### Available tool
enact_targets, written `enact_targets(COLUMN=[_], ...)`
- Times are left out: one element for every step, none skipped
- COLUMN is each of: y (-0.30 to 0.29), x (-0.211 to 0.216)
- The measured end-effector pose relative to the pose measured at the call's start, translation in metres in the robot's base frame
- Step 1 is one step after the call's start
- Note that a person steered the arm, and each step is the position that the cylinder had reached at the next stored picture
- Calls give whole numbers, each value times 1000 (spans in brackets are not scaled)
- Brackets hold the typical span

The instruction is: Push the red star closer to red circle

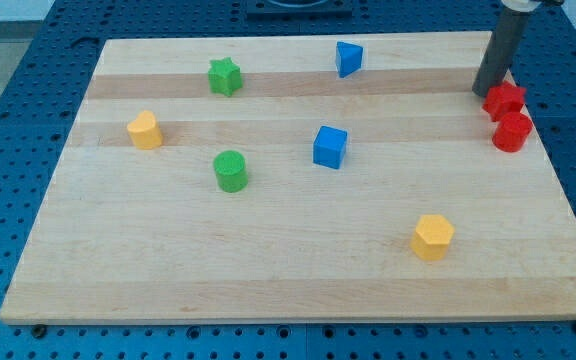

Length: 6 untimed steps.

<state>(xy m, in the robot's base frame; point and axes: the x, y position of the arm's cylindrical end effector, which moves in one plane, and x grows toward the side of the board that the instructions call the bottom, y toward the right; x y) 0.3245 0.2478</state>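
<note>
The red star [505, 100] sits at the counter's [268, 260] right edge, touching the red circle [512, 131] just below it. My tip [484, 93], a plain rod with nothing to clamp, stands upright just left of the star; the blue cube [330, 147] lies well apart.

A pale wooden desk [298, 270] with lengthwise grain bands fills most of the view, lit evenly with only soft shadows. Beyond all four of its edges lies a blue perforated surface [18, 120] with regular rows of small holes. Past the far edge, light grey shows only at the view's top corners.
</note>
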Motion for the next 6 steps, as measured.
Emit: enact_targets(y=[0, 0, 0, -4, -21, -22], x=[5, 9, 13, 12, -7, -8])
